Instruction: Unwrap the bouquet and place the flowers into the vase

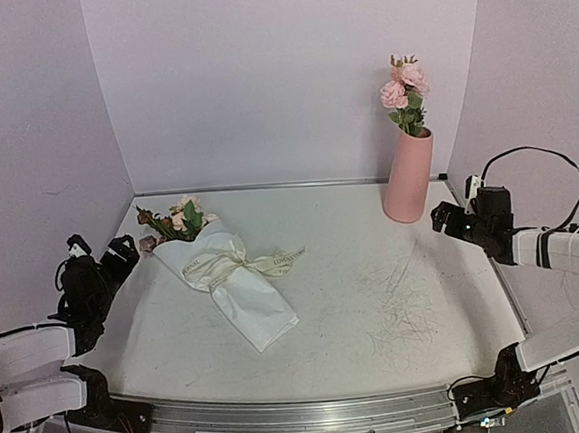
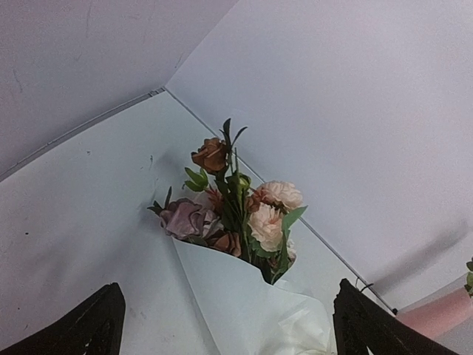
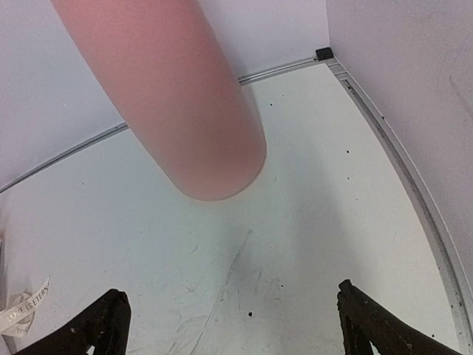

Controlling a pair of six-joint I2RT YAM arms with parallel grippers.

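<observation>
The bouquet (image 1: 230, 279) lies on the table's left half, wrapped in a white paper cone and tied with a cream lettered ribbon (image 1: 268, 264). Its flowers (image 1: 174, 220), cream, pale pink and brownish roses with green leaves, point to the back left and also show in the middle of the left wrist view (image 2: 236, 207). The tall pink vase (image 1: 409, 176) stands upright at the back right, and its base shows close in the right wrist view (image 3: 177, 96). My left gripper (image 1: 112, 258) hangs open just left of the blooms. My right gripper (image 1: 448, 216) is open just right of the vase, empty.
Two brighter pink roses (image 1: 404, 89) with leaves stand in the vase. Lilac walls close the table (image 1: 376, 290) at the back and both sides. A metal rail (image 1: 305, 416) runs along the front edge between the arm bases.
</observation>
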